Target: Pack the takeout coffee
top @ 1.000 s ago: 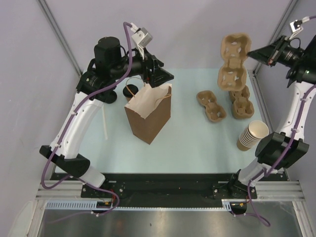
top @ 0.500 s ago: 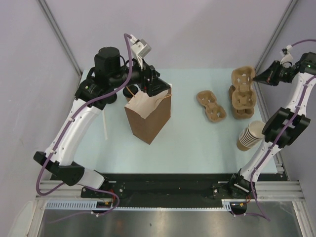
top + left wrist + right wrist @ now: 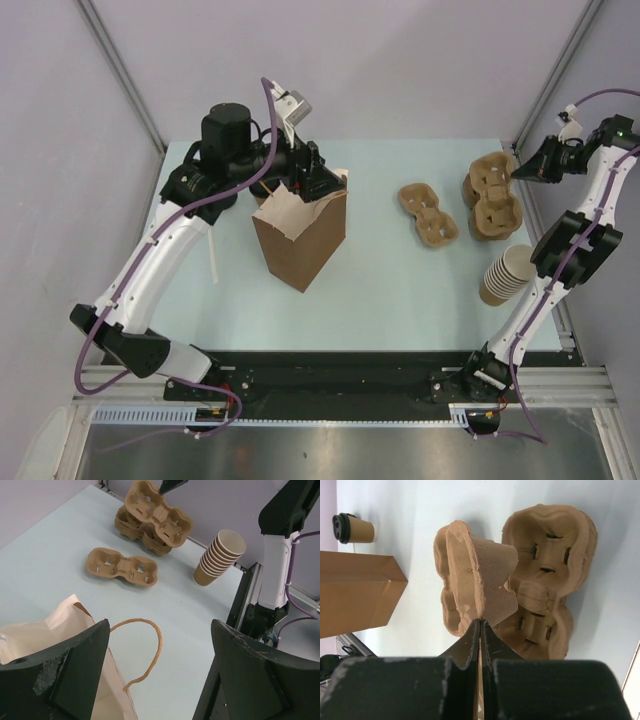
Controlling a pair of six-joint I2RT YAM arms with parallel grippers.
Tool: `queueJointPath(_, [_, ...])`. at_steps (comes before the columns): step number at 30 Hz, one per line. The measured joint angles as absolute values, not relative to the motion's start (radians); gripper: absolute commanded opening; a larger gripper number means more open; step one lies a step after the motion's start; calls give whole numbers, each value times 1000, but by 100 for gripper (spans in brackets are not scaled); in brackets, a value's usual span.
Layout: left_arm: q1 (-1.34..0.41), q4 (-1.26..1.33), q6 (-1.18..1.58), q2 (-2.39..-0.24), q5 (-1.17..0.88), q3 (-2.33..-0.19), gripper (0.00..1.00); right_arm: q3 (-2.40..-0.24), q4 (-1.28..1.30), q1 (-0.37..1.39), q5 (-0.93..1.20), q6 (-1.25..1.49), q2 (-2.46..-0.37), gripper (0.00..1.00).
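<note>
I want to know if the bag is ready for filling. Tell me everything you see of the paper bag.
The bag is plain brown kraft paper, paler inside, with a twisted paper handle curling off its rim. It stands upright on the table, left of centre, its mouth open and a little crumpled. The open left gripper hangs over the mouth; whether it touches the rim cannot be told.

right pincer (image 3: 480,625) clamped on pulp carrier (image 3: 480,570) | takeout coffee (image 3: 354,529) near paper bag (image 3: 355,592)
</note>
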State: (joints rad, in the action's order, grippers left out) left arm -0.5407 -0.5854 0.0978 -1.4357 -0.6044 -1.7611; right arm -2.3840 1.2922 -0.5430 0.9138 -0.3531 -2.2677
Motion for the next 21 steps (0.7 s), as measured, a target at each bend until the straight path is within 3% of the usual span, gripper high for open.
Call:
queueJointPath(9, [-541, -586, 98, -1436, -604, -1740, 88, -2430, 1292, -544, 897, -373, -2343, 0])
queueJointPath(12, [-541, -586, 98, -1436, -604, -1739, 88, -2440, 1285, -539, 893, -375, -2358, 27])
queueJointPath(13, [-541, -586, 98, -1436, -604, -1739, 88, -2445, 1284, -537, 890, -372, -2362, 40])
queueJointPath(16, [-541, -588, 98, -1436, -603, -1735, 88, -2453, 1283, -528, 877, -378, -2370, 59])
queueJointPath(19, [-541, -589, 98, -1436, -601, -1734, 89, -2471, 1279, -525, 865, -367, -2374, 71])
queueJointPath(21, [-541, -590, 98, -1436, -599, -1734, 89, -2487, 1268, -521, 857, -357, -2375, 72])
